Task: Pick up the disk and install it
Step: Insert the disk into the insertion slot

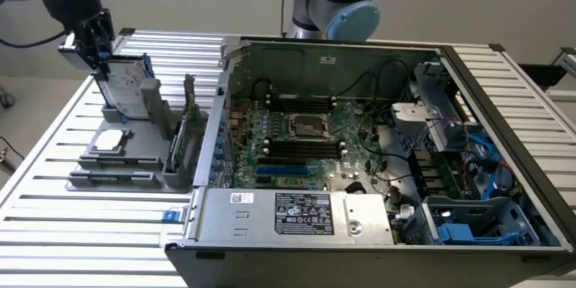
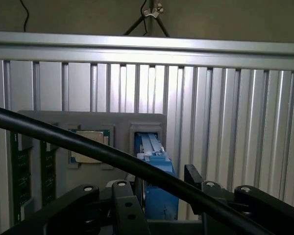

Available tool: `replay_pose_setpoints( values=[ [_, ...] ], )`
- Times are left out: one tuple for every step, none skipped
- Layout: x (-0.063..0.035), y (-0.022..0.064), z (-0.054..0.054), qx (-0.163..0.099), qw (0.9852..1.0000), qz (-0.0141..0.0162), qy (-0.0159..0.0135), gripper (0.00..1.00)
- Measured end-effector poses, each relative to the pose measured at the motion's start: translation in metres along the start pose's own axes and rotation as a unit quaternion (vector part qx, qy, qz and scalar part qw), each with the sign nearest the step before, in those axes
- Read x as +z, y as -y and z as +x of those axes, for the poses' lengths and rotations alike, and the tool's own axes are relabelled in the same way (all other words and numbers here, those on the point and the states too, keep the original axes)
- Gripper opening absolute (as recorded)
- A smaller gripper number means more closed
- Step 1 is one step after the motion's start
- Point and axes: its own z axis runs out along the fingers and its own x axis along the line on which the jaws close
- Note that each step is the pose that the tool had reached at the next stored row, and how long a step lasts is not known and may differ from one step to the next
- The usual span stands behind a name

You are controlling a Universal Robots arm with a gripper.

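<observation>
One disk (image 1: 126,84): flat silver slab in a blue plastic frame, upright in one grey slotted holder (image 1: 126,166) on the ribbed aluminium counter (image 1: 54,234), at ten o'clock of one open case (image 1: 360,59) in the exterior view. My fingers (image 1: 96,50) are parted and straddle its top edge, unclamped.

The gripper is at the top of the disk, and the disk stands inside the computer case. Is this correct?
No. The exterior view shows the disk standing in the grey holder outside the case; the gripper is at its top.
</observation>
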Motion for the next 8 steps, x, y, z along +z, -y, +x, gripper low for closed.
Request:
replay_pose_setpoints(
  values=[
    [0.0000, 0.0000, 0.0003, 0.000, 1.0000, 0.0000, 0.0000, 0.51],
    [0.0000, 0.0000, 0.0007, 0.000, 1.0000, 0.0000, 0.0000, 0.51],
    [0.0000, 0.0000, 0.0011, 0.000, 1.0000, 0.0000, 0.0000, 0.51],
    [0.0000, 0.0001, 0.0014, 0.001, 1.0000, 0.0000, 0.0001, 0.51],
    [0.0000, 0.0001, 0.0016, 0.001, 1.0000, -0.0001, 0.0001, 0.51],
    [0.0000, 0.0000, 0.0017, 0.001, 1.0000, -0.0002, 0.0001, 0.51],
    [0.0000, 0.0000, 0.0018, 0.001, 1.0000, -0.0004, 0.0000, 0.51],
    [0.0000, 0.0000, 0.0019, 0.001, 1.0000, -0.0004, 0.0001, 0.51]
  ],
)
